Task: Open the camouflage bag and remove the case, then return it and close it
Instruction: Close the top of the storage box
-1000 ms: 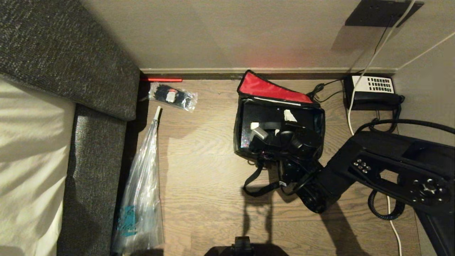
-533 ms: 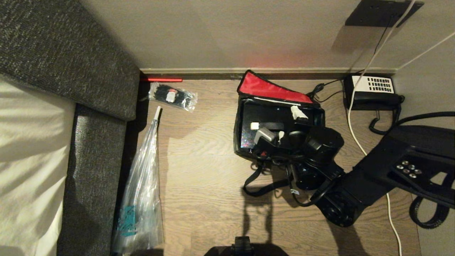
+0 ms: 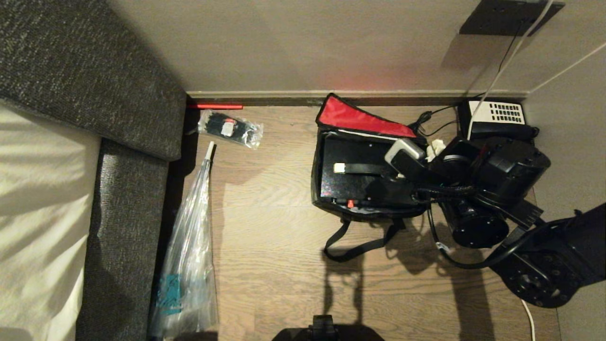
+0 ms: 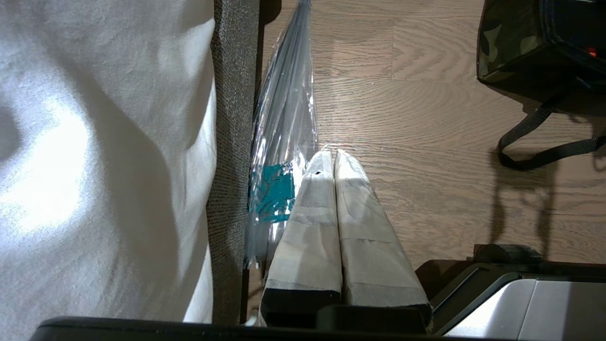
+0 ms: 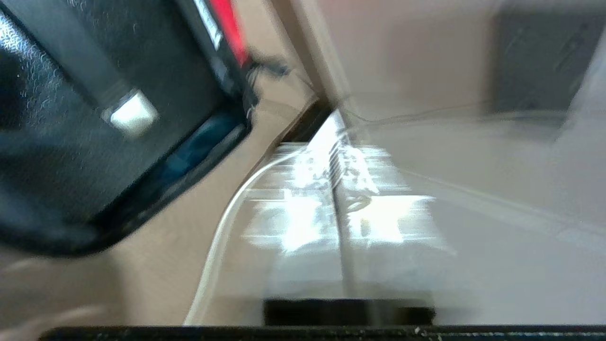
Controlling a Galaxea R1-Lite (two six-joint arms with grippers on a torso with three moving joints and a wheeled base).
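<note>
Step in hand: the camouflage bag (image 3: 369, 208) stands open on the wooden floor (image 3: 274, 265), its red-lined lid (image 3: 362, 118) tipped back toward the wall, and the case (image 3: 352, 173) lies flat inside it. Judging by that, either the lift-out is not yet done or the case is already returned; these views cannot settle which.

Right gripper: the right gripper (image 3: 433, 150) hovers off the bag's right end, near the telephone (image 3: 497, 118), clear of the case. Its 2 fingers are pressed together and pinch nothing.

Left gripper: the left gripper (image 4: 334, 161) hangs parked high above and beside the clear plastic bag (image 4: 284, 142), well apart from the work, fingers pressed together and empty.

Next move: if the case is to come out, the right gripper must spread, come back over the bag and take the case by an edge or its pale clasp (image 3: 339, 167). If it is already back, the lid needs catching by its rim and folding forward.

Risk: the loose strap handle (image 3: 352, 246) could snag.
</note>
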